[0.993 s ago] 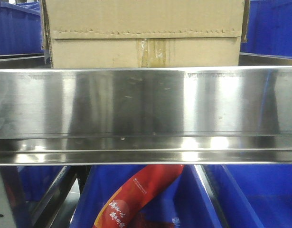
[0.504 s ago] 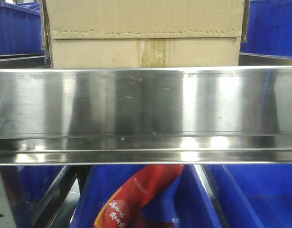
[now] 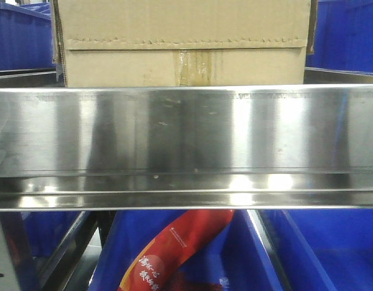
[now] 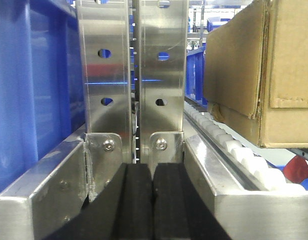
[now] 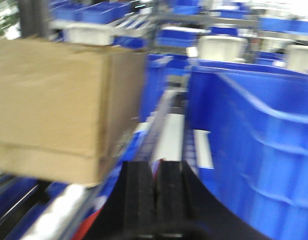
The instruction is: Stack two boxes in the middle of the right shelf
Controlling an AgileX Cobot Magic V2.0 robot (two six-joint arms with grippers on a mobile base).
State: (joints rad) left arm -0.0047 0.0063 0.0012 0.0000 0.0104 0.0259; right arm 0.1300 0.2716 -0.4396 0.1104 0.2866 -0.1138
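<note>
While the front camera stares straight at the shiny stainless-steel shelf [image 3: 186,130], its broad mirror-like front rail fills the middle of the view, and a large plain brown corrugated cardboard box [image 3: 185,42] sits on the tier right behind that rail, roughly centred along it. A jagged perforated seam runs across the box's face, with a strip of brownish clear tape [image 3: 194,65] at its centre. Blue plastic bins [image 3: 19,36] flank the box on both sides, and below the rail more blue bins show, one holding a red printed packet [image 3: 174,248]. Over on the left wrist view, the left gripper [image 4: 152,200] shows two black pads pressed flat together, clenched with nothing between them, sitting low in front of two perforated steel uprights [image 4: 131,75]. To their right a row of white rollers [image 4: 234,147] runs back along the shelf track, and the same box [image 4: 254,75] rests on that tier beyond the rollers. The right wrist view is blurred, yet the right gripper [image 5: 155,192] also shows its dark pads closed against each other, empty, with the box [image 5: 63,105] at its left and a big blue bin [image 5: 254,145] at its right.
</note>
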